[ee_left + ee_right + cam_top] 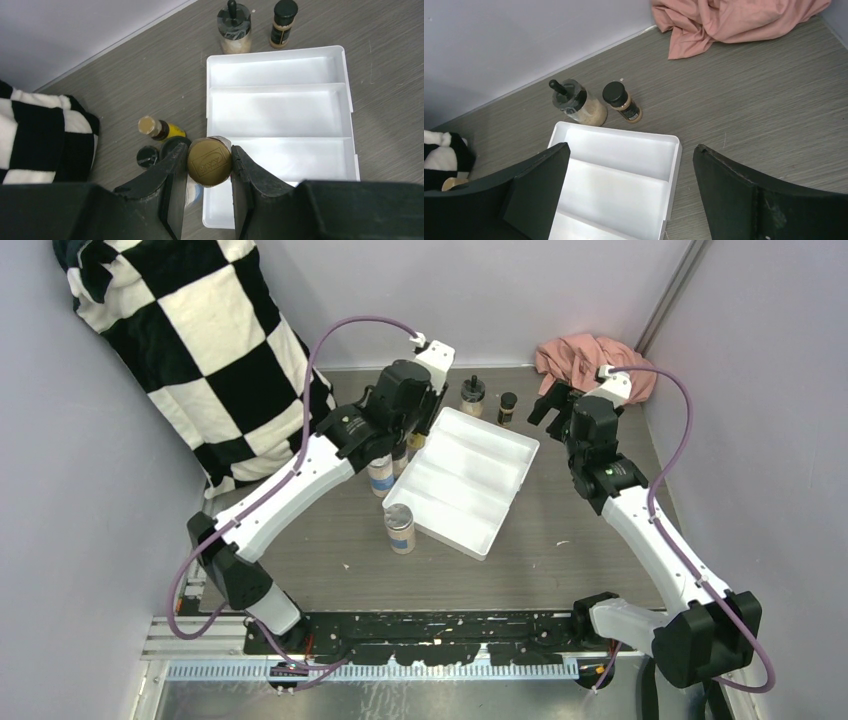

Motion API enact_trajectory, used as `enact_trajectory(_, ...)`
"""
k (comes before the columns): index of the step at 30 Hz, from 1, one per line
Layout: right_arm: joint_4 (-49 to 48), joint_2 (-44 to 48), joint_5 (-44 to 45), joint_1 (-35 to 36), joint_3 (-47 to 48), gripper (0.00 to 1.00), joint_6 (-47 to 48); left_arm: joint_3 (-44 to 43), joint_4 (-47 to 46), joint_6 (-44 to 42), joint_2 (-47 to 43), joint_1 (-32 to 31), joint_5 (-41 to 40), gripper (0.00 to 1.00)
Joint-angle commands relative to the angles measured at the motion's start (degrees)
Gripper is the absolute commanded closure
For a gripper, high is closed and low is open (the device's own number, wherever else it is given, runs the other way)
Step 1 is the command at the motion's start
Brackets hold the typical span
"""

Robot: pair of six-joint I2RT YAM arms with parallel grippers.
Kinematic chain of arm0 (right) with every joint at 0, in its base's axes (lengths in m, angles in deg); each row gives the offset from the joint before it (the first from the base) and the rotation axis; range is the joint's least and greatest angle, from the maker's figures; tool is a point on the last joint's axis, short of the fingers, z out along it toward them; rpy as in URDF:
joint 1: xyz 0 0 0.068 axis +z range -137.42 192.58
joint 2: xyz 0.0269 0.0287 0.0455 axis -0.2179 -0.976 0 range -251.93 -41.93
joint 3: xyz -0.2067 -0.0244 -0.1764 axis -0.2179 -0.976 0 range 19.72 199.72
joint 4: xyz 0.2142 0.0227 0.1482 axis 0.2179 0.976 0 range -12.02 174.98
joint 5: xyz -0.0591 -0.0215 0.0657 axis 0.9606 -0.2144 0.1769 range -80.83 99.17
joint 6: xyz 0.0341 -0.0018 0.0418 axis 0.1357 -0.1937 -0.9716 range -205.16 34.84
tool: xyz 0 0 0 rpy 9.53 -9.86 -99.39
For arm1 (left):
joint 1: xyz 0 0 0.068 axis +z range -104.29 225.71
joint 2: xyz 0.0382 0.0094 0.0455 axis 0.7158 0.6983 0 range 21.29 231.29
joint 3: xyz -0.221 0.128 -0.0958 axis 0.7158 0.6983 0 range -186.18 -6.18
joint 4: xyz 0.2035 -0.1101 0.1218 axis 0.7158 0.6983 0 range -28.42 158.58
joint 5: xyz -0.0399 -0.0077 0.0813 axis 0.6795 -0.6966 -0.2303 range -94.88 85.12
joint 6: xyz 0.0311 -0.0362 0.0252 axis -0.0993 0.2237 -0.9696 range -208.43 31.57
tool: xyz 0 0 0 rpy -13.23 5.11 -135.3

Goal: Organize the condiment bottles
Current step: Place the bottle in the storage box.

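Two claws, left claw point(209, 159) clamped around brown-capped bottle point(209, 164), right claw point(630, 149) spread wide, empty.

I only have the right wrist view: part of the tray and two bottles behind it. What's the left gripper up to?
Observer: The left gripper is shut on a brown-capped bottle, right beside the white tray.
Operator: Any other bottles over there?
Observer: Yes, a yellow bottle and a small black-capped bottle stand just left of the held one.
Operator: Anything closer to the arm bases?
Observer: A silver-lidded jar stands upright by the tray corner nearest the left arm's base.
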Motion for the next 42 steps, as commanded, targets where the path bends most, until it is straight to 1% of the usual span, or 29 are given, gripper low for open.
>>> enact_trajectory(1,-2.91,-0.37,5.24,0.15,1.09,0.0,-1.88,-7.31,-5.19,-2.68,2.73,-0.21,2.44,1.0)
enact_trajectory(7,-4.95,-3.42,6.99,-0.44,1.41,0.01,-2.94,-14.35,-4.44,-2.72,9.25,1.2,6.76,1.0)
enact_trajectory(11,-6.18,-5.71,7.35,-1.51,1.9,0.0,-3.7,-16.86,-4.68,-0.89,13.07,3.6,11.08,1.0)
enact_trajectory(15,-7.12,-7.92,6.92,-2.56,2.26,0.0,-4.63,-19.22,-5.53,0.53,16.32,5.85,15.18,1.0)
enact_trajectory(16,-8.87,-8.65,6.84,-2.89,2.43,0.0,-4.77,-20.01,-5.57,0.82,17.57,6.39,16.0,1.0)
enact_trajectory(19,-10.17,-10.29,6.24,-3.67,2.85,0.0,-5.38,-21.79,-6.47,1.19,20.07,8.01,19.6,1.0)
enact_trajectory(29,-13.07,-15.55,3.25,-6.17,4.55,0.01,-6.31,-27.65,-10.39,1.11,28.38,10.47,29.22,1.0)
enact_trajectory(37,-14.72,-17.79,1.62,-7.58,4.92,0.01,-6.64,-27.43,-15.66,0.53,32.61,11.1,34.21,1.0)
enact_trajectory(42,-15.81,-18.99,0.76,-7.95,5.04,0.01,-7.08,-24.02,-20.2,-0.72,32.55,11.38,35.16,1.0)
